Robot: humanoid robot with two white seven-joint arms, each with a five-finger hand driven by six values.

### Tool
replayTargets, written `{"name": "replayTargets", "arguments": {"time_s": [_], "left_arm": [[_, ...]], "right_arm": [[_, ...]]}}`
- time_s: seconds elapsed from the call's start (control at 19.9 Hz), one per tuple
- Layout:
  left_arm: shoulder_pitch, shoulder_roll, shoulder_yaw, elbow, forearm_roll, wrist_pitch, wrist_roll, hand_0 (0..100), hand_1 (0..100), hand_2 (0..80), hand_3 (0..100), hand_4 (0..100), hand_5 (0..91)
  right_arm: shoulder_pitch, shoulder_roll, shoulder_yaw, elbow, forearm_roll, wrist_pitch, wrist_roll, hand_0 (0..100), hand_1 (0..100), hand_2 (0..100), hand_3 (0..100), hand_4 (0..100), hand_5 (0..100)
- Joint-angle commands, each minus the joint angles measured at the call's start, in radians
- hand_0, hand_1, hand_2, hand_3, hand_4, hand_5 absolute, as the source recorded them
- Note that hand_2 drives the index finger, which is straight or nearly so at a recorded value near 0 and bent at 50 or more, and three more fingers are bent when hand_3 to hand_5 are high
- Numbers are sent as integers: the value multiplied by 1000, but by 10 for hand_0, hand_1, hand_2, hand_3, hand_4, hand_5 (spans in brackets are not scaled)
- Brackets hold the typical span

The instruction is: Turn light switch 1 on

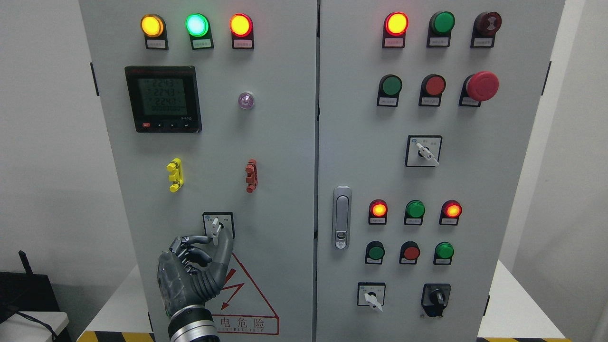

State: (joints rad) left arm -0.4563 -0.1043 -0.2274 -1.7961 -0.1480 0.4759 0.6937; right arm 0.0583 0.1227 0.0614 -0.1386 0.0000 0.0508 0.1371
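Note:
A small rotary switch (217, 224) with a white lever knob sits on a black-framed plate low on the left cabinet door (266, 142). Its lever points roughly straight down. My left hand (216, 241), dark grey with jointed fingers (195, 241), rises from the bottom edge. It pinches the lever's lower end between curled fingers on the left and the thumb (226, 251) on the right. The right hand does not show.
Above the switch are yellow (175, 175) and red (251, 175) terminal clips, a digital meter (163, 99), a small clear lamp (245, 100) and three lit lamps (197, 24). The right door carries a handle (341, 217), push buttons, an emergency stop (482, 86) and several other rotary switches.

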Motion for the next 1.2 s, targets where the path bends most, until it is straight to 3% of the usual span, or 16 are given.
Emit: {"name": "replayTargets", "arguments": {"time_s": [0.0, 1.15], "left_arm": [[-13, -3, -3, 4, -1, 20, 1, 101, 591, 564, 881, 852, 895], [-42, -5, -3, 3, -2, 83, 0, 150, 566, 587, 895, 866, 896]], "right_arm": [[0, 0, 0, 1, -17, 0, -1, 120, 389, 0, 0, 0, 0], [0, 0, 0, -1, -18, 0, -1, 120, 389, 0, 0, 0, 0]]}}
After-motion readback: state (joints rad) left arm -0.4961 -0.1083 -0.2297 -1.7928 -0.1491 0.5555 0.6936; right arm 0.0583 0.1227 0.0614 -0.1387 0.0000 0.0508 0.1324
